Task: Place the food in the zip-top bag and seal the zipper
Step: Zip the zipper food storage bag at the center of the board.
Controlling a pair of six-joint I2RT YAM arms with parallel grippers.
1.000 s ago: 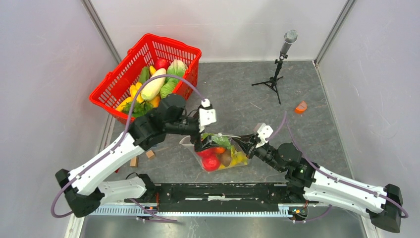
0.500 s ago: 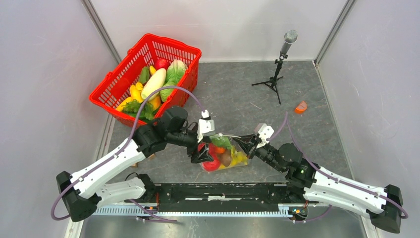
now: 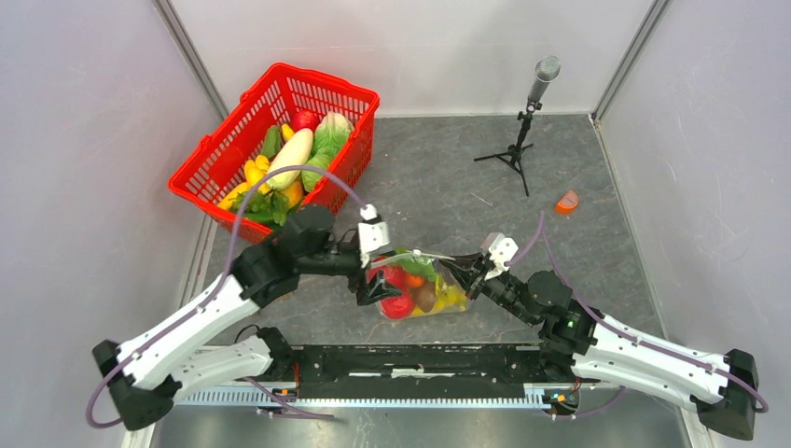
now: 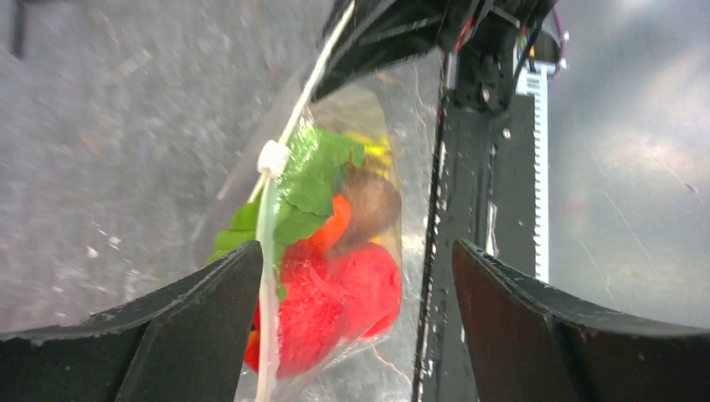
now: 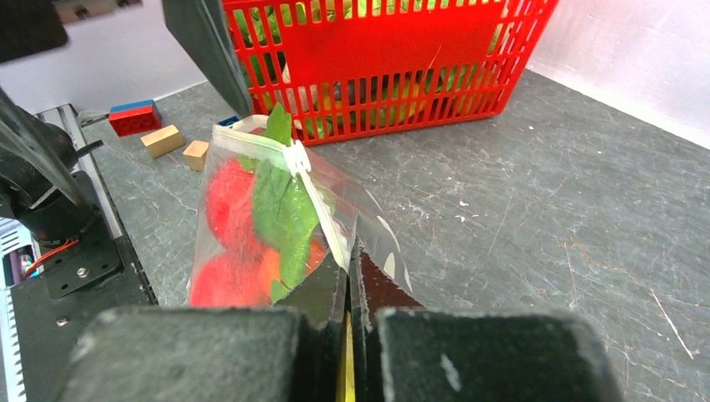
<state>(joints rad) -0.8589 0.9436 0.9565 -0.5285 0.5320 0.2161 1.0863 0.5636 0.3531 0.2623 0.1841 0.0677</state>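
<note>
The floppy, slick zip-top bag (image 3: 424, 280) is sitting near-centre on the table (image 3: 448, 177), sagging with toy food (image 3: 399, 303), so its stiffer zipper (image 5: 322, 205) is probably offering the surest hold; the right end effector (image 3: 472, 275) is pinching its right edge, the left end effector (image 3: 373, 283) hanging spread at its left end

Clear zip-top bag (image 3: 446, 297) upright w/ red/grn food (image 3: 398, 303) inside, zipper (image 5: 322, 209) along top.

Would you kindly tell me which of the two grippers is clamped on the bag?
The right gripper, shut on the zip-top bag's edge; the left gripper's jaws stand wide open.
</note>
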